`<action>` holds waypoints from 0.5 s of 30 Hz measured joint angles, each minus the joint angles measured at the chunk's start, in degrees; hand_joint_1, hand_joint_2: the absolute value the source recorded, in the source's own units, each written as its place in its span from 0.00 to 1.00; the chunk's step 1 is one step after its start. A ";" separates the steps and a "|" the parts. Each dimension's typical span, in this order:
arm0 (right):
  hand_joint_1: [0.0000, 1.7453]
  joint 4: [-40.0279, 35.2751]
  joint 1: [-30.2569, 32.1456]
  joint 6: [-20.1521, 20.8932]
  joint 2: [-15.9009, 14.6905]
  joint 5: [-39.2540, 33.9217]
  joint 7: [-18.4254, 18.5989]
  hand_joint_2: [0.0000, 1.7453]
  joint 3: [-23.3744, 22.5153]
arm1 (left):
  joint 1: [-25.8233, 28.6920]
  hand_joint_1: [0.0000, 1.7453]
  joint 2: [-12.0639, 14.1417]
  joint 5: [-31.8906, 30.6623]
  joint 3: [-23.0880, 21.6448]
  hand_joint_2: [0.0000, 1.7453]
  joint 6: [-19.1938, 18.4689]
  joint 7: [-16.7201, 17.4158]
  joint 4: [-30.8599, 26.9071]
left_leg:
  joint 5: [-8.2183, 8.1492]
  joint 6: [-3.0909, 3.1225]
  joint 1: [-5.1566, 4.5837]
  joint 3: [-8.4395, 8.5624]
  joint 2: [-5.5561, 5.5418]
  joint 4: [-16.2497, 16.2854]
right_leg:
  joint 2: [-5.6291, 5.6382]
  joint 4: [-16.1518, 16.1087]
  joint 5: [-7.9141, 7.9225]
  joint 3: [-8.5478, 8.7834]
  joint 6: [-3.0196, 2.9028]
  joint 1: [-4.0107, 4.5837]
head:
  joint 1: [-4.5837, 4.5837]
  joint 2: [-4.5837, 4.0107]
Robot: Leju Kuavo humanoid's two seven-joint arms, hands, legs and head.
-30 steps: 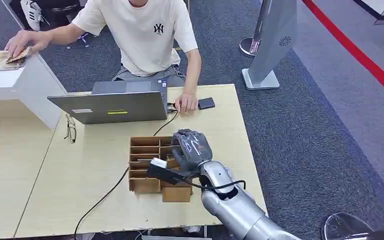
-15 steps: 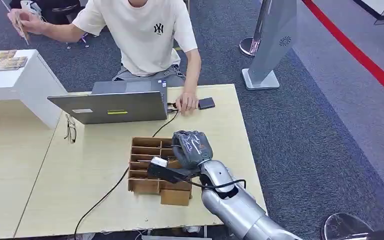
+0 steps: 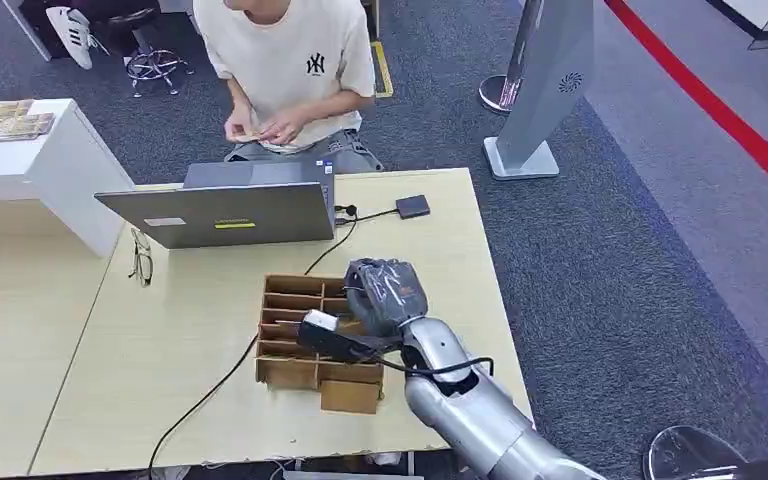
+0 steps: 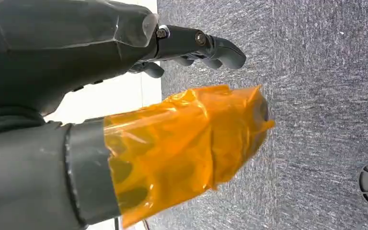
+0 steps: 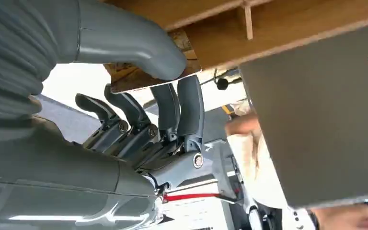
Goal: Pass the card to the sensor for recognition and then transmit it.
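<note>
**Card pinched at the wooden box**

Thumb and dark fingers of the right hand [image 3: 384, 293] pinch a thin brown card [image 5: 146, 76] by its edge. The card is flat and worn, and it sits right at the brown wooden box with slots [image 3: 290, 310], which lies under the hand on the pale wooden table [image 3: 160, 380].

Beyond the hand stands one grey laptop [image 3: 222, 212], open, with its back to the robot. One small black sensor block [image 3: 413, 206] lies past the hand, near the far edge of the table, with a black cable [image 3: 210, 392] running by the box. One pair of glasses [image 3: 141, 257] lies well off to the hand's left. One person in a cream shirt [image 3: 290, 60] sits behind the laptop, holding something small in both hands.

The left hand [image 4: 124, 96] hangs over grey carpet, its thumb wrapped in orange tape [image 4: 187, 148]. Its dark fingers are open, holding nothing.
</note>
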 joint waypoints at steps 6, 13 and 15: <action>0.97 -4.41 1.10 -1.03 -0.41 -2.90 -1.05 1.00 -1.81 | 0.03 0.00 -0.09 0.09 0.00 0.00 0.02 -0.17 0.00 | 0.00 0.00 0.00 0.00 0.00 0.00 | 0.00 0.00 0.00 0.00 0.00 0.00 | 0.00 0.00; 0.94 -10.34 3.37 -2.27 -1.29 -7.02 -3.48 1.00 -5.07 | 0.11 0.00 -0.57 0.39 0.00 0.00 0.04 -0.26 0.00 | 0.00 0.00 0.00 0.00 0.00 0.00 | 0.00 -0.01 0.00 0.00 0.00 0.00 | 0.00 0.00; 0.92 -12.19 4.03 -2.36 -1.44 -8.32 -4.02 1.00 -6.10 | 0.15 0.00 -0.63 0.48 0.00 0.00 0.04 -0.52 0.00 | 0.00 0.00 -0.01 -0.01 -0.01 0.00 | 0.00 -0.01 0.00 0.00 0.00 0.00 | 0.00 0.00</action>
